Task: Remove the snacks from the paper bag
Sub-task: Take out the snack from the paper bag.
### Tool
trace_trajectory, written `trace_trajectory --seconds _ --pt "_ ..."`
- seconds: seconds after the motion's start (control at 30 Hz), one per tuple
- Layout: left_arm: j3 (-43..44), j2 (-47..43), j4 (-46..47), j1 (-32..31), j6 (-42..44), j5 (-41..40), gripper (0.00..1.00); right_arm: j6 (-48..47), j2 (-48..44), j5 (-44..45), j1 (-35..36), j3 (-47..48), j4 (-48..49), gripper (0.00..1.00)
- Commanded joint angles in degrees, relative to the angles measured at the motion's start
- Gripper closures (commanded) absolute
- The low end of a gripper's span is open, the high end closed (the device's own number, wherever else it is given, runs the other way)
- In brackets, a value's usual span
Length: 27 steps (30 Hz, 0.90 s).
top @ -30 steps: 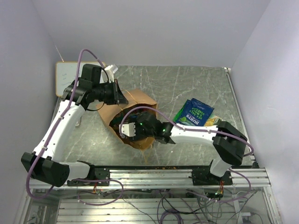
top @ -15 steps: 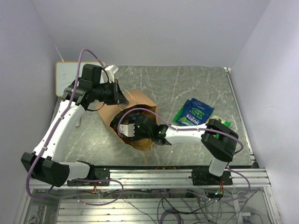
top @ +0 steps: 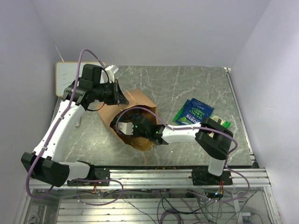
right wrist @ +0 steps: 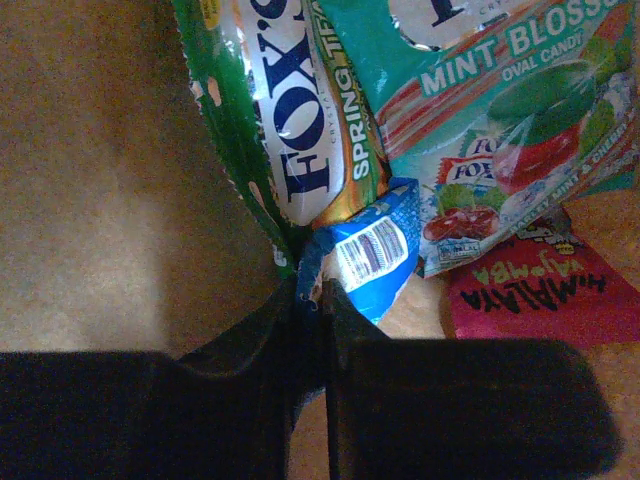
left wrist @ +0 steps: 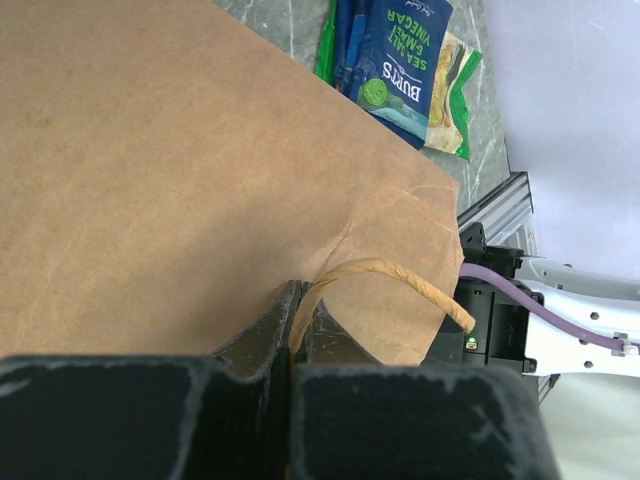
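The brown paper bag [top: 140, 100] lies on its side mid-table, mouth toward the near edge. My left gripper [top: 119, 95] is shut on its twisted paper handle [left wrist: 395, 275] at the bag's top edge. My right gripper [top: 125, 127] is deep inside the bag's mouth, shut on the edge of a blue snack packet [right wrist: 375, 260]. Around it inside the bag lie a green Fox's packet [right wrist: 290, 120], a teal Mint Blossom packet [right wrist: 500, 130] and a red packet [right wrist: 545, 295]. Blue and green packets [top: 195, 113] lie outside on the table, also seen in the left wrist view [left wrist: 400, 60].
A small white whiteboard [top: 67, 77] lies at the table's far left corner. The metal rail [top: 177, 175] runs along the near edge. Walls close in on three sides.
My right arm has pushed further left into the bag's mouth. The left arm and the bag have held still.
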Motion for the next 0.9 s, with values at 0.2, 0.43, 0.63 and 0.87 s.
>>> trace_trajectory --seconds 0.2,0.43,0.63,0.87 --pt "-0.39 -0.77 1.63 -0.31 -1.36 0.31 0.93 2.67 -3.78 -0.62 -0.54 0.73 -0.86 0.98" --pt "0.11 -0.15 2.07 -0.31 -1.68 0.16 0.93 5.48 -11.10 -4.33 -0.50 -0.24 -4.72 1.00" --pt "0.19 0.47 1.96 -0.31 -1.94 -0.03 0.93 7.62 -20.34 -8.84 -0.54 -3.63 -10.16 1.00" --pt "0.11 0.70 3.15 -0.31 -3.52 -0.92 0.93 10.69 -31.84 -17.13 -0.53 -4.78 -17.83 1.00"
